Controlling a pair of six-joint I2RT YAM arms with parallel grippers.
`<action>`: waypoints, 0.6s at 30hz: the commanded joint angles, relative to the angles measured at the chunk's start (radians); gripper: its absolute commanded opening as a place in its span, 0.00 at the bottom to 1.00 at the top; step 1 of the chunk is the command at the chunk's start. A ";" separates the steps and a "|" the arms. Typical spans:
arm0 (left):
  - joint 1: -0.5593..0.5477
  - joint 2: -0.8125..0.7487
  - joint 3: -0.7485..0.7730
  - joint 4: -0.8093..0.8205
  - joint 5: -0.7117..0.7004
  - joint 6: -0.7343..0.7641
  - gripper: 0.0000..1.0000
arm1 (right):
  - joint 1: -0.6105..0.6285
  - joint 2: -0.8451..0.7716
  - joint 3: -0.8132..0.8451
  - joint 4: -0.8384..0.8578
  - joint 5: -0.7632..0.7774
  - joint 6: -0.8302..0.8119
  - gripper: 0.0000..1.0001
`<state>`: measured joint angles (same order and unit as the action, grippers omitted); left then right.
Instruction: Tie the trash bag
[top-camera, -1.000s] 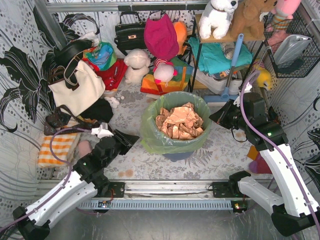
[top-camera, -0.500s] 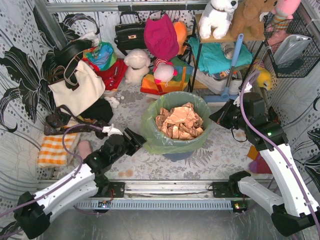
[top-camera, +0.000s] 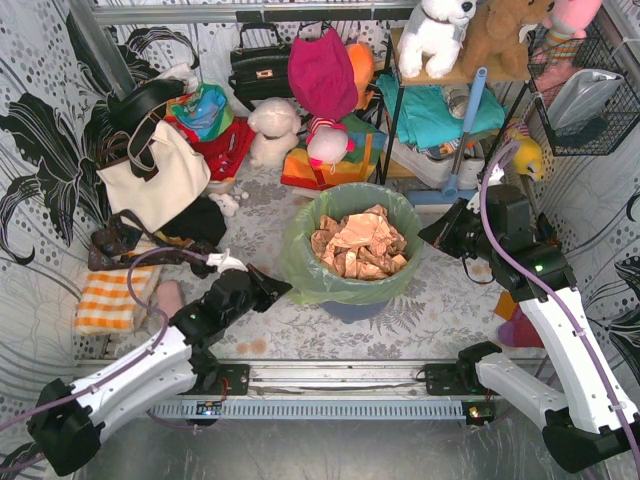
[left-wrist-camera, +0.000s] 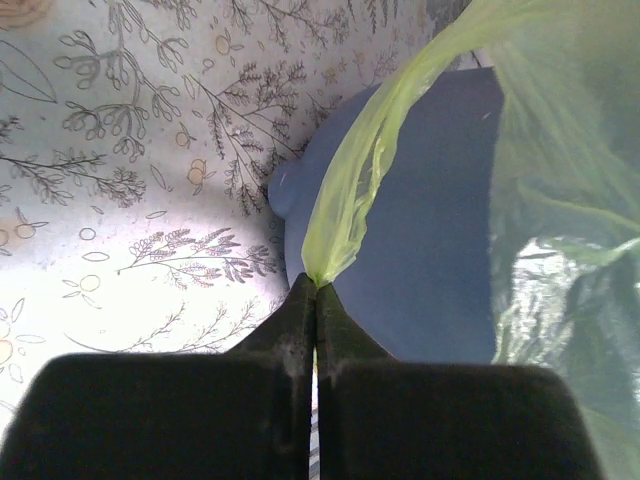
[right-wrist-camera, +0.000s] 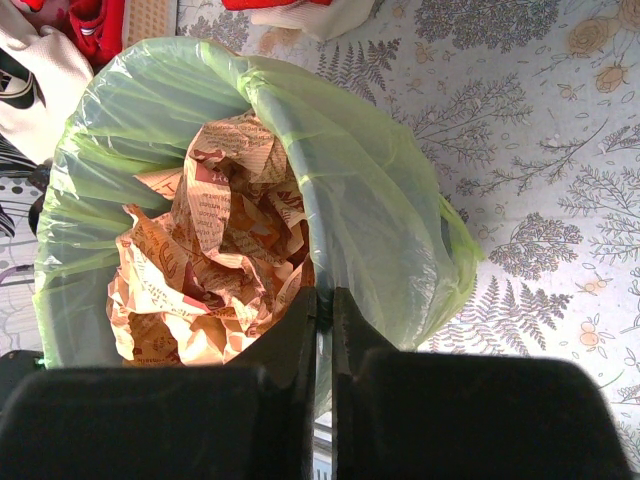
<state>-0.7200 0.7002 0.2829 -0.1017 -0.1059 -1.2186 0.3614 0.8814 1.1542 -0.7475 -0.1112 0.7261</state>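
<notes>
Tightly on trash bag — end effector

White-shelled arms with black joints, black fingers and purple cables.

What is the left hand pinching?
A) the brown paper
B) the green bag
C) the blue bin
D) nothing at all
B: in the left wrist view, the left hand is shut on a thin strip of the bag, which runs across the front of the bin.
</notes>
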 joint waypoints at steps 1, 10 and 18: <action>0.004 -0.070 0.093 -0.124 -0.117 0.039 0.00 | 0.005 -0.013 0.023 -0.027 0.019 0.024 0.00; 0.020 0.015 0.169 -0.162 -0.123 0.108 0.00 | 0.005 0.021 0.179 -0.087 0.132 -0.058 0.54; 0.113 0.103 0.208 -0.085 -0.049 0.171 0.00 | 0.004 0.083 0.274 -0.165 0.289 -0.138 0.55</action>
<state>-0.6498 0.7696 0.4385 -0.2466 -0.1867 -1.1072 0.3614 0.9318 1.4097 -0.8452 0.0643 0.6472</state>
